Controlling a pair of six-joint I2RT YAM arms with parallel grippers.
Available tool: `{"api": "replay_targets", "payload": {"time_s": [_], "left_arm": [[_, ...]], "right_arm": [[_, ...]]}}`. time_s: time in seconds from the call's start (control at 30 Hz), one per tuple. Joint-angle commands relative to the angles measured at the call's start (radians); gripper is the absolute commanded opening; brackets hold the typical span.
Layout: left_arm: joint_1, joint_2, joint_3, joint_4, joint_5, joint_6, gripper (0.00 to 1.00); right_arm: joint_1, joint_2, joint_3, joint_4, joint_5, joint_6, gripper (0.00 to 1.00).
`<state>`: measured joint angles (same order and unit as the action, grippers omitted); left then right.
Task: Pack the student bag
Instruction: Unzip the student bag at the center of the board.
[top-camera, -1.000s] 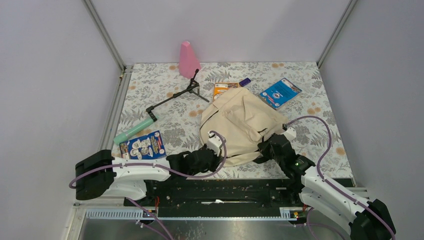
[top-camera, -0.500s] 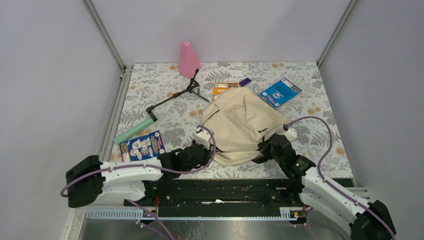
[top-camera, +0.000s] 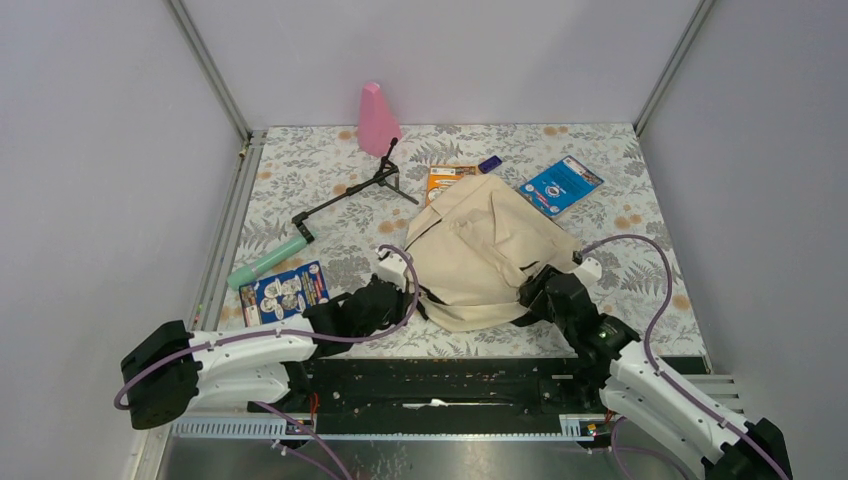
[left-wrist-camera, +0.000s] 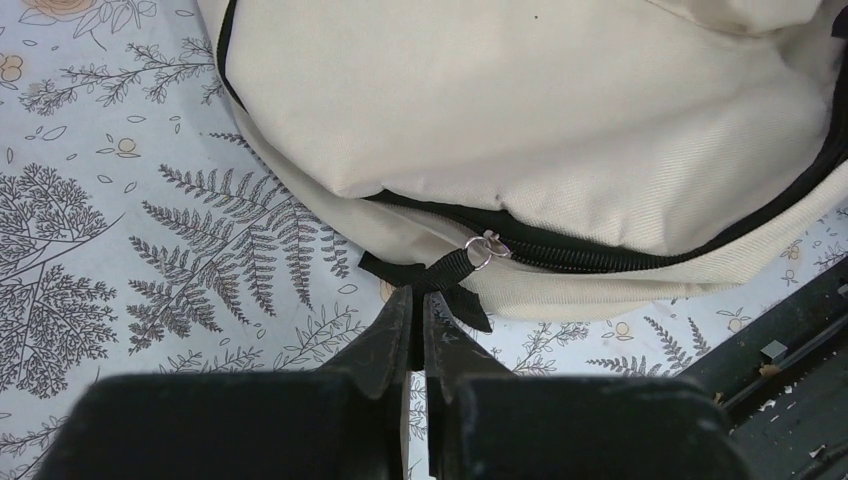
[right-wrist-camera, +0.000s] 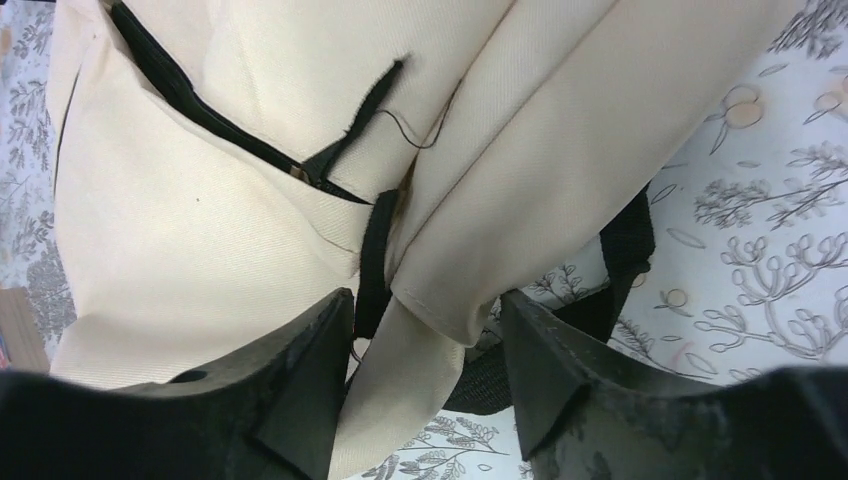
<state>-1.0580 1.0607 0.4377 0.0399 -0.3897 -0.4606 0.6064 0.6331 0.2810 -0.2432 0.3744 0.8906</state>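
Cream student bag (top-camera: 490, 250) slumped near the front edge of the flowered bench (top-camera: 640, 270), one tool at each side.
The bag is soft beige cloth with black zip trim and straps, lying flat and creased between the two arms. The left tool (left-wrist-camera: 415, 300) is pinched tight on the black zipper pull (left-wrist-camera: 450, 270). The right tool (right-wrist-camera: 425, 300) stands wide, with a fold of the bag between its fingers. I count one bag, two blue booklets (top-camera: 285, 290) (top-camera: 560, 185), one orange booklet (top-camera: 450, 178) tucked partly under the bag's far end, one pink cone (top-camera: 377, 120), one green tube (top-camera: 265, 262) and one black stand (top-camera: 370, 185). Bare bench lies to the right of the bag.
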Motion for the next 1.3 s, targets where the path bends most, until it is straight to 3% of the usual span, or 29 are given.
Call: {"api": "replay_targets", "payload": {"time_s": [0.0,0.1,0.33,0.47,0.67,0.93,1.27], "left_arm": [[0.012,-0.037,-0.016,0.058,0.020,0.050,0.00],[0.012,-0.048,-0.017,0.071,0.030,0.059,0.00],[0.012,-0.037,-0.013,0.074,0.036,0.061,0.00],[0.012,-0.033,-0.016,0.081,0.040,0.052,0.00],[0.012,-0.022,-0.024,0.104,0.043,0.028,0.00],[0.013,0.004,-0.004,0.091,0.053,0.005,0.00],[0.023,-0.021,-0.009,0.091,0.056,0.005,0.00]], "right_arm": [[-0.011,-0.060,0.078,-0.048,0.086,-0.123,0.70],[-0.011,-0.091,0.105,-0.047,0.053,-0.202,0.79],[-0.012,-0.086,0.154,0.048,-0.019,-0.381,0.82],[-0.012,0.009,0.188,0.200,-0.250,-0.457,0.83],[0.029,0.268,0.219,0.437,-0.544,-0.413,0.78],[0.234,0.512,0.366,0.429,-0.541,-0.496,0.78],[0.293,0.593,0.362,0.415,-0.497,-0.544,0.76]]}}
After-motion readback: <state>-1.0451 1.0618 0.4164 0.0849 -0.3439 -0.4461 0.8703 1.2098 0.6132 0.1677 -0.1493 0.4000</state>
